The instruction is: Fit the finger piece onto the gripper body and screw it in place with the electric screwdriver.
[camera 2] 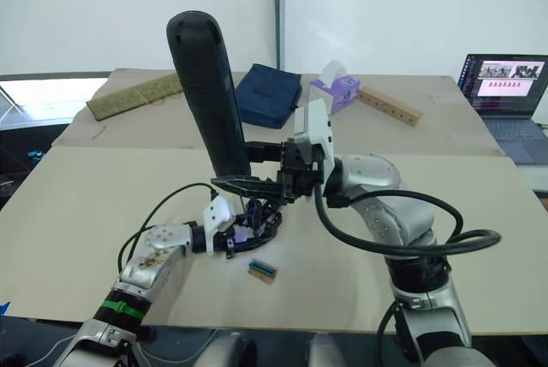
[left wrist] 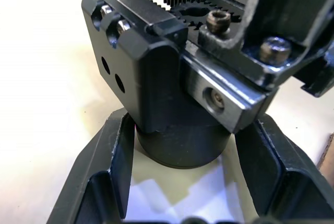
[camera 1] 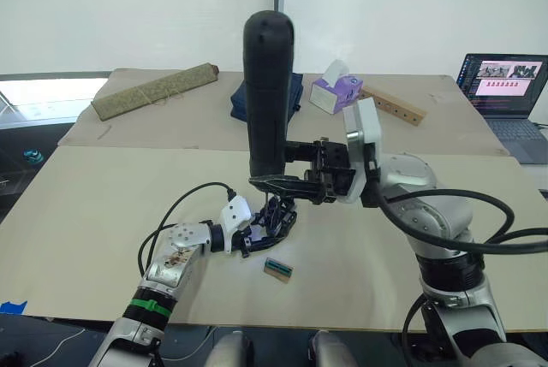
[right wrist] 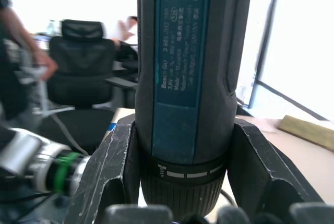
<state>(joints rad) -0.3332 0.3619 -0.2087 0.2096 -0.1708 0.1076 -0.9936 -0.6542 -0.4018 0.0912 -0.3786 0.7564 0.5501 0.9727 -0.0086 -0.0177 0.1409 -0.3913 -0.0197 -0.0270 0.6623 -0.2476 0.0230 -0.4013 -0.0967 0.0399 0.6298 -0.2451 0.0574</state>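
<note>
The electric screwdriver (camera 1: 268, 85) stands nearly upright over the table's middle, rounded end up, with my right gripper (camera 1: 272, 172) shut around its lower end. In the right wrist view the screwdriver's barrel (right wrist: 188, 78) sits between both fingers (right wrist: 112, 177). Directly below it, my left gripper (camera 1: 267, 228) is opening on the gripper body (camera 1: 276, 215), letting go of its round base (left wrist: 180, 148). A dark plate (left wrist: 245, 51) with two screw heads lies across the body's toothed top; I cannot tell whether it is the finger piece. The bit's tip is hidden.
A small green-topped tan block (camera 1: 277, 269) lies just in front of the left gripper. At the back are a rolled mat (camera 1: 154, 91), a blue pouch (camera 2: 268, 93), a purple tissue box (camera 1: 336, 89) and a holed wooden strip (camera 1: 392, 103). A laptop (camera 1: 505, 85) stands far right.
</note>
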